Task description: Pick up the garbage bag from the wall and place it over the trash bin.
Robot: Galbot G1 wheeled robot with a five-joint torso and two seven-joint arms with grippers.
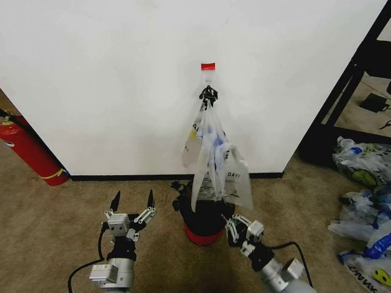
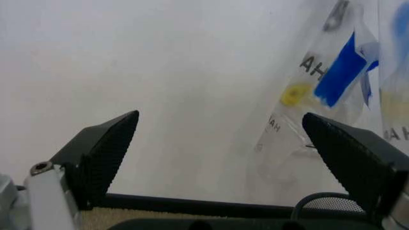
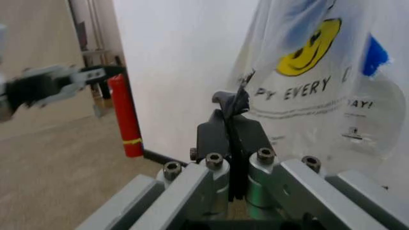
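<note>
The garbage bag (image 1: 211, 146) hangs from a small hook (image 1: 208, 79) on the white wall (image 1: 110, 79), under a red tape strip (image 1: 208, 66). Its lower end droops over the trash bin (image 1: 203, 232), a red bucket with a black liner standing on the carpet against the wall. My left gripper (image 1: 132, 204) is open, left of the bin and pointing at the wall; its wrist view shows the spread fingers (image 2: 105, 148) with the bag (image 2: 338, 72) off to one side. My right gripper (image 1: 235, 229) is shut beside the bin's right side, just below the bag's lower corner (image 3: 307, 86), its fingertips (image 3: 231, 108) pressed together.
A red fire extinguisher (image 1: 30, 152) leans at the wall on the far left. A heap of like-printed bags (image 1: 366, 201) lies on the carpet at the right. A black frame (image 1: 360, 67) stands at the right wall corner. A black baseboard (image 1: 122, 177) runs along the wall.
</note>
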